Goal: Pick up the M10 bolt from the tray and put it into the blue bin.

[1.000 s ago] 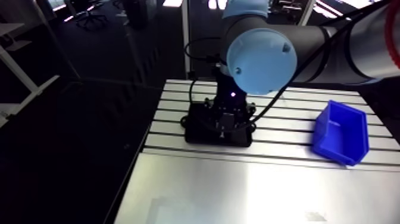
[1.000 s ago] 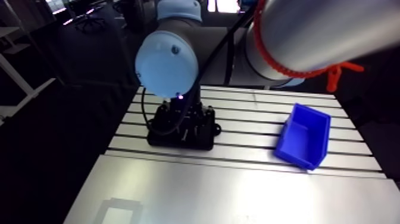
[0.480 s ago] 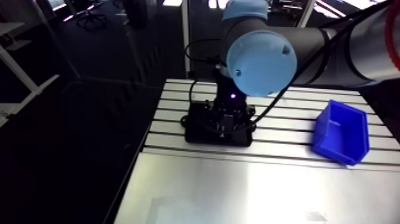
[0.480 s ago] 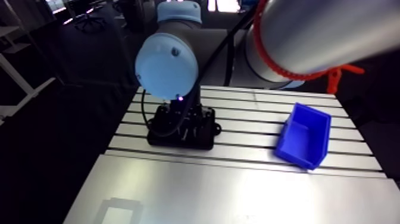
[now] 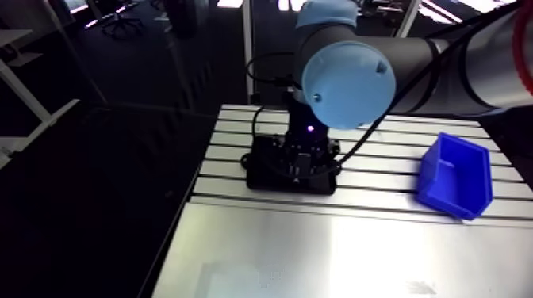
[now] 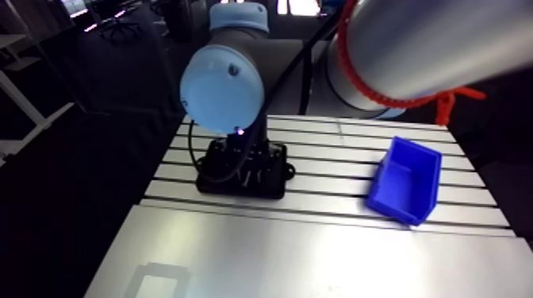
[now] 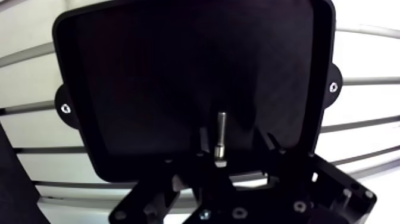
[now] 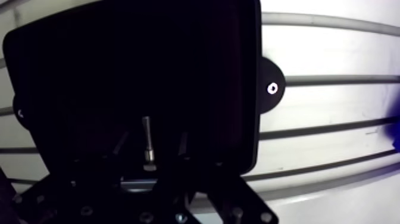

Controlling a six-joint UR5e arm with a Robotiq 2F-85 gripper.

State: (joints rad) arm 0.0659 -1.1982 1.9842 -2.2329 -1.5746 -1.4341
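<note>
Evidently early: the two-fingered gripper [image 7: 232, 142], fingers parted, straddled the slim silver bolt [image 7: 221, 134] in the black tray [image 7: 149, 71]; grasping and the blue plastic bin [image 5: 454, 176] remained.

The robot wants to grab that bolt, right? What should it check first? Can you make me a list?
1. The bolt lies in the black tray: ok.
2. The bolt is between the jaws: ok.
3. The jaws are open, with a gap on each side of the bolt: ok.
4. The jaws are low enough to close on the bolt: cannot tell.
5. The blue bin stands on the table with its open side up: ok.
6. Nothing stands between the tray and the bin in the arm view: ok.
</note>
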